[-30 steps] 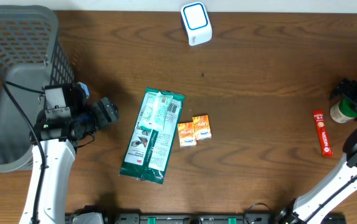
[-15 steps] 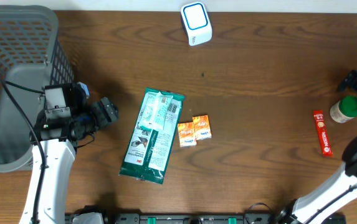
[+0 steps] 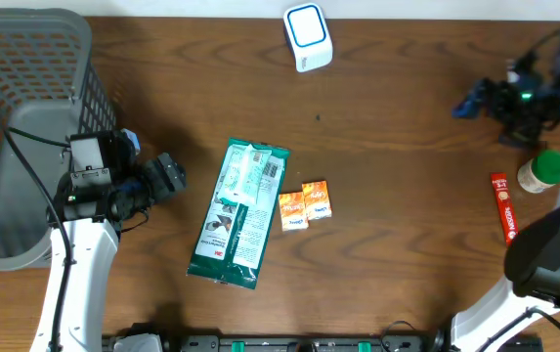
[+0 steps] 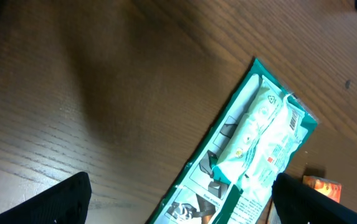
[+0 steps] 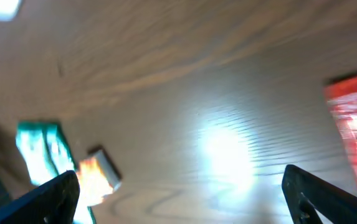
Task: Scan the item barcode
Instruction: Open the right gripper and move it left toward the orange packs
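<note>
1. The green packet [image 3: 238, 215] lies flat near the middle of the table [image 3: 407, 264], long side running roughly toward and away from me. I take it for the item to scan, though that is only my guess.
2. It looks like a soft, crinkly film pouch: light, floppy and a bit slick, so it would likely sag if lifted by one end.
3. Its barcode [image 4: 296, 118] faces up near the far corner. I'd take hold along a long edge or the near end, keeping that corner uncovered.
4. The left fingers [image 4: 66, 199] are spread wide and hold nothing. They hover just beside the packet's left edge, pointed at it but not touching.
5. Two small orange boxes [image 3: 304, 205] sit against the packet's right side, close enough to get nudged.
6. The scanner [image 3: 307, 37], a white block with a blue-ringed face, stands at the far edge of the table, well apart from the packet.
7. The right fingers [image 5: 328, 199] are also splayed and empty, up near the far right of the table, well away from the packet.
8. Below them rest a green-capped bottle [image 3: 541, 171] and a red tube [image 3: 505, 207].
9. A grey mesh basket [image 3: 25, 59] fills the far left corner.
</note>
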{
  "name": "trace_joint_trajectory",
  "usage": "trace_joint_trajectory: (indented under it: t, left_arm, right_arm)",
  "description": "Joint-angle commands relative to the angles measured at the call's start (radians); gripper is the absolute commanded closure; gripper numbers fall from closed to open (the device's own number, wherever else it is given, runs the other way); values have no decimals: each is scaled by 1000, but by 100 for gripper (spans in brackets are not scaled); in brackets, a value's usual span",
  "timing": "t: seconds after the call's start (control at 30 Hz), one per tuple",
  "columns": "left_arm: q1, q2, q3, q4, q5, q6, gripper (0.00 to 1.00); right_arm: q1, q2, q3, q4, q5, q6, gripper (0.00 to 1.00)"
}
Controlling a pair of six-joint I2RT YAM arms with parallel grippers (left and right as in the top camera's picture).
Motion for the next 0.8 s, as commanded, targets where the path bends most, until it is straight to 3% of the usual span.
trace_joint_trajectory:
  t: [0.0,0.2,0.37,0.57,0.77]
  left_arm:
    - [9,4,6,-3,-13,-13,7]
    - [9,4,6,-3,-13,-13,7]
    - [9,4,6,-3,-13,-13,7]
    - [9,4,6,-3,-13,-13,7]
    - [9,4,6,-3,-13,-13,7]
  right_arm:
    - [111,6,-57,-2,-28,-73,4]
    - [286,6,-187,79,-29,-76,27]
    - [437,6,-340,228,-29,-76,53]
    - [592,6,-496,436,-29,-55,53]
    - [721,6,-561,547,-28,-49,60]
